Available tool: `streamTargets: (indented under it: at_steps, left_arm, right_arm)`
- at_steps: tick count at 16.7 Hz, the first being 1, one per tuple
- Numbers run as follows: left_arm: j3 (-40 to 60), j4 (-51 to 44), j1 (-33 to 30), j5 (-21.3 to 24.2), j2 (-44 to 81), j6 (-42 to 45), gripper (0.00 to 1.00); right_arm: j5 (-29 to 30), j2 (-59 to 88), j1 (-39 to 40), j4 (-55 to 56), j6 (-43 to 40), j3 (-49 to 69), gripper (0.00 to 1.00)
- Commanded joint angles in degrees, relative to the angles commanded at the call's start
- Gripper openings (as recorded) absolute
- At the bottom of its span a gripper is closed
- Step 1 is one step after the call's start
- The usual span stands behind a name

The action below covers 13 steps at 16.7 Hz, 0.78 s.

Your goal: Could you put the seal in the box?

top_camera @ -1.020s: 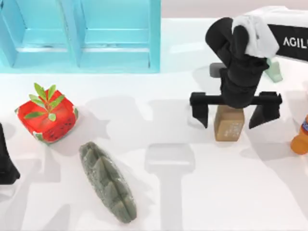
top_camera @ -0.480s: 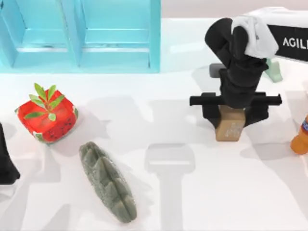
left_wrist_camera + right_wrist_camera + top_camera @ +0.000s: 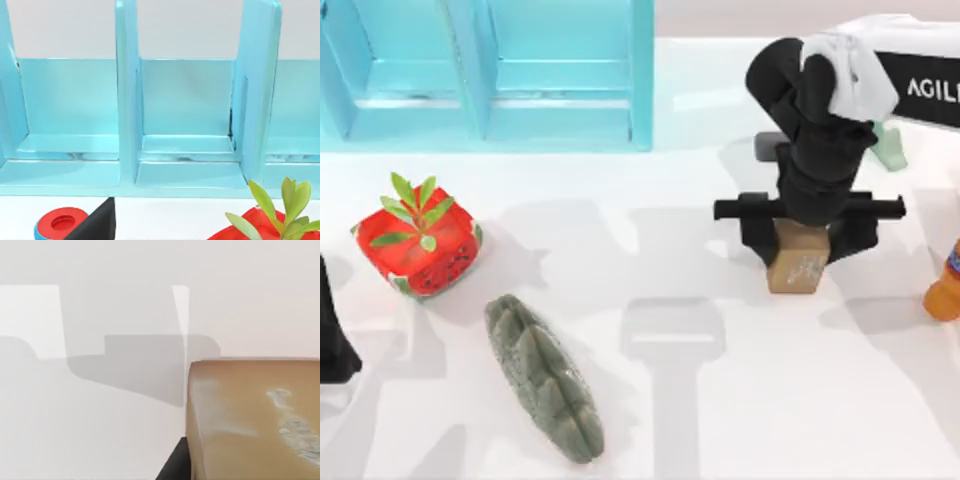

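My right gripper point(image 3: 803, 238) pinching smooth tan cuboid seal point(image 3: 797, 268), faint white markings; box point(image 3: 490, 75) at ten o'clock.

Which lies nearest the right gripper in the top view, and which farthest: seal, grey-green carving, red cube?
1. The seal, between the right gripper fingers on the table's right.
2. The grey-green carving, front, left of centre.
3. The red cube with leaves, far left.

seal point(image 3: 798, 270) top hidden under arm | orange bottle point(image 3: 944, 288) cut off
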Motion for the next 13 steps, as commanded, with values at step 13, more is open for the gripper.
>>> streamTargets:
  at_steps: [13]
  left_arm:
    - [0.0,0.0,0.0,0.0,0.0,0.0,1.0]
  right_arm:
    - [0.0,-2.7,-0.2,-17.8,-0.1,14.6,0.0]
